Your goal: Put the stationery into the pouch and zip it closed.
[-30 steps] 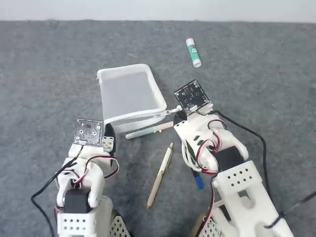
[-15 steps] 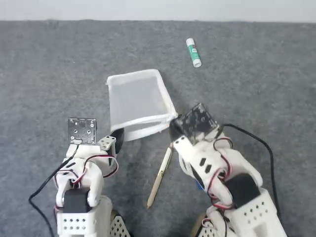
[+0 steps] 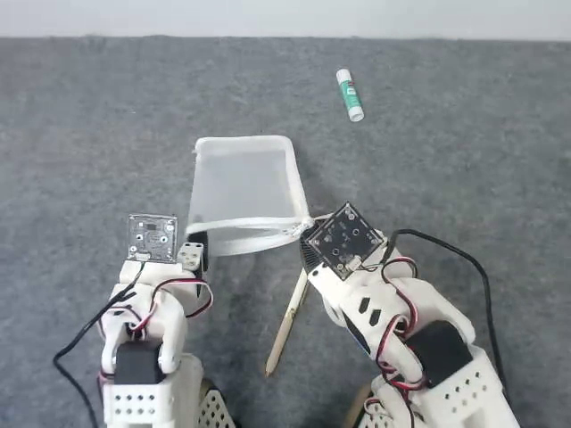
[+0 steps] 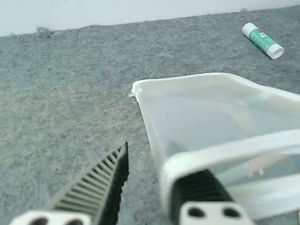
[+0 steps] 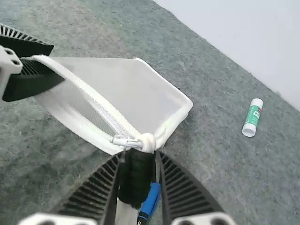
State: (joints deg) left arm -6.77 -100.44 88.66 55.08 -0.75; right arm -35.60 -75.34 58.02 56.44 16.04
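Right tool (image 5: 139,157) clamps the zip-end corner of the white mesh pouch (image 5: 126,93), arm bent low over the grey desk (image 3: 89,134); left tool (image 4: 154,164) gapes, one jaw against the pouch rim

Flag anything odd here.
The glue stick lies far off beyond the pouch and a pen lies on the mat by the right gripper, both outside the pouch it grips.

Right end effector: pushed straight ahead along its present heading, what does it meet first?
The pouch: its zipper-end corner sits at the right end effector tips. The glue stick lies farther off, seemingly off the line.
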